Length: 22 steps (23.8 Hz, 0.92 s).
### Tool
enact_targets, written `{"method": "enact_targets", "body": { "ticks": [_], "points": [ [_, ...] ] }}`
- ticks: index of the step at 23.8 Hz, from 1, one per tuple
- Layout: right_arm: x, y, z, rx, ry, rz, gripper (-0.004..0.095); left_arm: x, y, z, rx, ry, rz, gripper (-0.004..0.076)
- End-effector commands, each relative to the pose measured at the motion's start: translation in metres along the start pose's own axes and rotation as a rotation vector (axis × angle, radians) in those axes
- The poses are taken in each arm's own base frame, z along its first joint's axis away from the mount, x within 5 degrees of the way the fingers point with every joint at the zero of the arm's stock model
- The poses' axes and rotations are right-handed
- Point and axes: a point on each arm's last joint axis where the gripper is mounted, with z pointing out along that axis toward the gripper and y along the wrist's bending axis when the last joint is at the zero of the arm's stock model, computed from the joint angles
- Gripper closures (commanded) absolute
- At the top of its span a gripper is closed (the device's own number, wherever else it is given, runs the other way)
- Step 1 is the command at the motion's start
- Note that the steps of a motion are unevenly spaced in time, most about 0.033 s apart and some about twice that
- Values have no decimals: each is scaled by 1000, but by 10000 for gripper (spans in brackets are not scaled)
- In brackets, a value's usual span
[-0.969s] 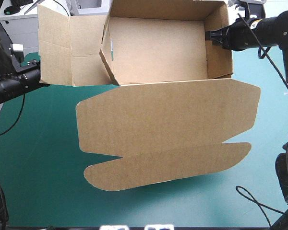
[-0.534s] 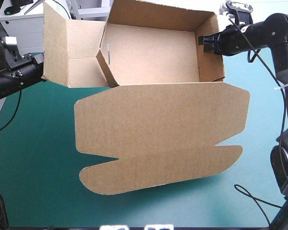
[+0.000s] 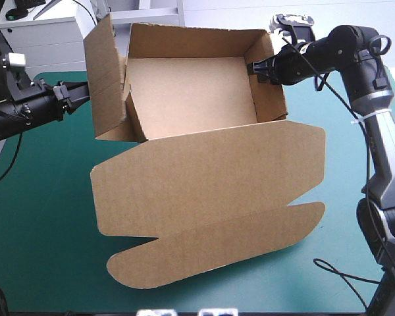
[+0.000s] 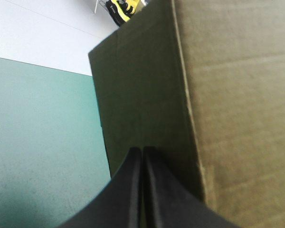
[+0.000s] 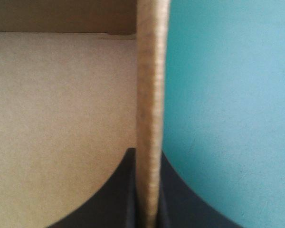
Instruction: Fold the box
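The brown box (image 3: 184, 92) stands as an open tray near the table's far edge, tilted, its walls raised. Its wide lid (image 3: 210, 178) lies flat toward the front, the rounded tuck flap (image 3: 217, 243) beyond it. My left gripper (image 3: 84, 93) is shut, its tips against the outside of the upright left side panel (image 3: 105, 85); in the left wrist view its fingers (image 4: 142, 151) meet on that dark panel (image 4: 142, 95). My right gripper (image 3: 255, 68) is shut on the right wall (image 3: 271, 85). In the right wrist view the wall's edge (image 5: 149, 85) runs between those fingers (image 5: 148, 154).
Teal-green cover (image 3: 39, 217) shows to the left, right and front of the box. The table's far edge (image 3: 59, 71) runs just behind the left panel.
The left side panel swung inward as my left gripper moved right. My right gripper carried the right wall leftward. The whole box shifted left and turned slightly.
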Motion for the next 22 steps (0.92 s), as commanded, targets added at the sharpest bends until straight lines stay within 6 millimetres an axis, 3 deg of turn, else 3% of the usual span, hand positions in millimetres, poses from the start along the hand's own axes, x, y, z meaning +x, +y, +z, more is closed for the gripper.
{"method": "enact_targets", "body": {
  "ticks": [1,10,17,20,22],
  "points": [
    [-11,20,-23,-44,-143,-21,925,5,-37,-11,46,44,72,731],
    [-11,50,-1,-66,-176,-93,925,9,-42,-14,15,58,93,731],
    [-11,58,2,-73,-194,-111,925,13,-35,-15,-54,102,119,719],
    [-12,57,3,-58,-195,-117,925,12,-36,-15,-43,95,115,645],
    [-12,55,3,-43,-195,-120,925,12,-36,-15,-42,94,115,549]
  ]
}}
